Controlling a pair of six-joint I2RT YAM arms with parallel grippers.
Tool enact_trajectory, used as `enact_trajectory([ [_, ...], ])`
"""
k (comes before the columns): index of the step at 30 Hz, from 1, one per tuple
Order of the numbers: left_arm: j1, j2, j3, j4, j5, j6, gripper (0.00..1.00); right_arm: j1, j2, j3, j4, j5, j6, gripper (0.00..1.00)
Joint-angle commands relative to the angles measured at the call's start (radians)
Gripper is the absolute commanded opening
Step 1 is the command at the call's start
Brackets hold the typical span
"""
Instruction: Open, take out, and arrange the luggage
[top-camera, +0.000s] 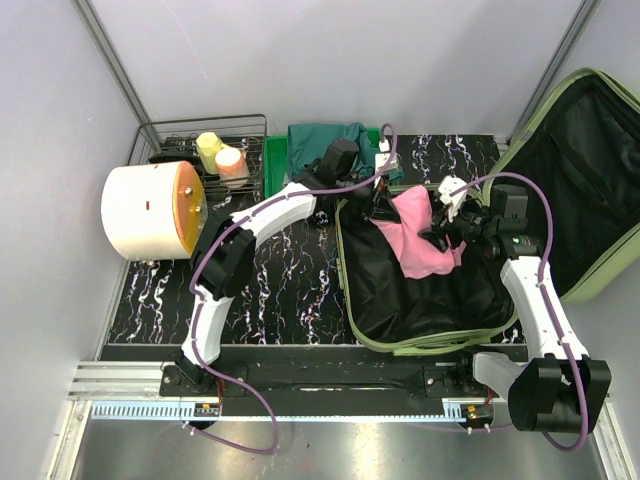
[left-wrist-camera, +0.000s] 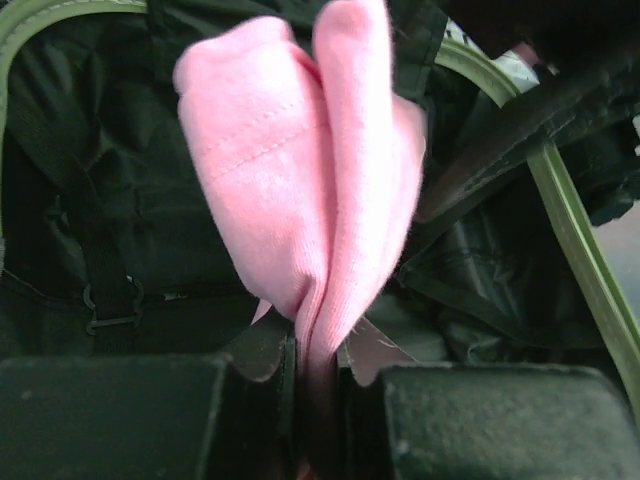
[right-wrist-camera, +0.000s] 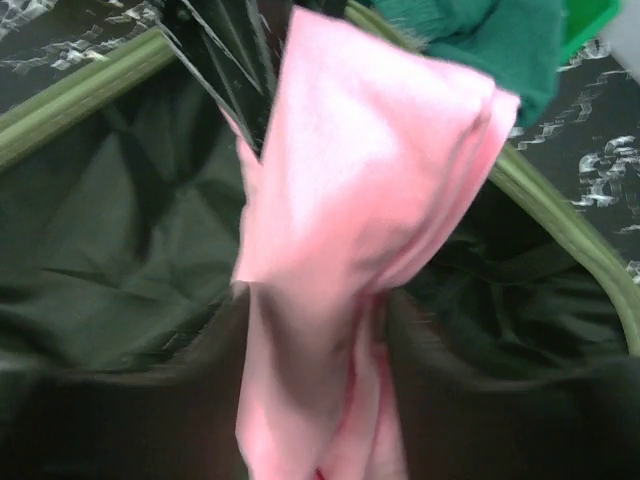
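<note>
The pale olive luggage (top-camera: 347, 290) lies open on the marbled table, its black lining showing and its lid (top-camera: 590, 170) leaning back at the right. A pink cloth (top-camera: 420, 235) hangs over the luggage's back part between both grippers. My left gripper (top-camera: 385, 205) is shut on a fold of the pink cloth (left-wrist-camera: 300, 170), clamped tight at the jaws (left-wrist-camera: 318, 375). My right gripper (top-camera: 447, 235) has its fingers apart, and the pink cloth (right-wrist-camera: 360, 170) runs loosely through the gap (right-wrist-camera: 315, 350); this view is blurred.
A dark green cloth (top-camera: 325, 145) lies on a bright green tray (top-camera: 273, 165) behind the luggage. A wire rack (top-camera: 165, 135) with two small bottles and a white cylinder (top-camera: 145, 212) stand at the back left. Walls close in on the back and sides.
</note>
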Motion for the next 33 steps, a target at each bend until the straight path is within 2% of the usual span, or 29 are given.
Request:
enact_trajectory([
  [1, 0.009, -0.084, 0.097, 0.125, -0.042, -0.19, 0.0, 0.007, -0.02, -0.007, 0.157, 0.17, 0.22, 0.79],
  [2, 0.012, -0.079, 0.122, 0.104, -0.098, -0.199, 0.0, 0.003, -0.023, -0.008, 0.17, 0.242, 0.296, 0.99],
  [6, 0.044, -0.014, 0.303, 0.091, -0.203, -0.294, 0.0, -0.024, -0.049, -0.013, 0.214, 0.347, 0.424, 1.0],
  [9, 0.1, 0.086, 0.468, 0.077, -0.288, -0.431, 0.0, -0.036, -0.065, -0.001, 0.237, 0.445, 0.493, 1.0],
  [10, 0.118, 0.132, 0.501, 0.091, -0.307, -0.51, 0.0, -0.039, -0.066, 0.004, 0.237, 0.463, 0.512, 1.0],
  [13, 0.21, 0.184, 0.541, 0.146, -0.37, -0.609, 0.0, -0.047, -0.071, 0.016, 0.225, 0.484, 0.509, 1.0],
  [16, 0.27, 0.223, 0.568, 0.081, -0.43, -0.603, 0.0, -0.047, -0.069, 0.016, 0.211, 0.49, 0.503, 1.0],
  [20, 0.334, 0.218, 0.452, -0.027, -0.496, -0.514, 0.0, -0.047, -0.046, 0.028, 0.199, 0.491, 0.504, 1.0],
  [24, 0.394, 0.246, 0.411, -0.143, -0.57, -0.421, 0.04, -0.049, 0.001, 0.051, 0.191, 0.477, 0.513, 1.0],
  [25, 0.413, 0.247, 0.397, -0.156, -0.584, -0.401, 0.06, -0.047, 0.009, 0.056, 0.19, 0.471, 0.516, 1.0],
  [26, 0.419, 0.244, 0.369, -0.159, -0.6, -0.393, 0.15, -0.047, 0.018, 0.065, 0.19, 0.471, 0.516, 1.0],
  [32, 0.434, 0.226, 0.352, -0.179, -0.582, -0.332, 0.45, -0.047, 0.086, 0.114, 0.174, 0.459, 0.522, 1.0],
  [33, 0.433, 0.212, 0.357, -0.18, -0.579, -0.324, 0.53, -0.049, 0.098, 0.119, 0.17, 0.453, 0.522, 1.0],
])
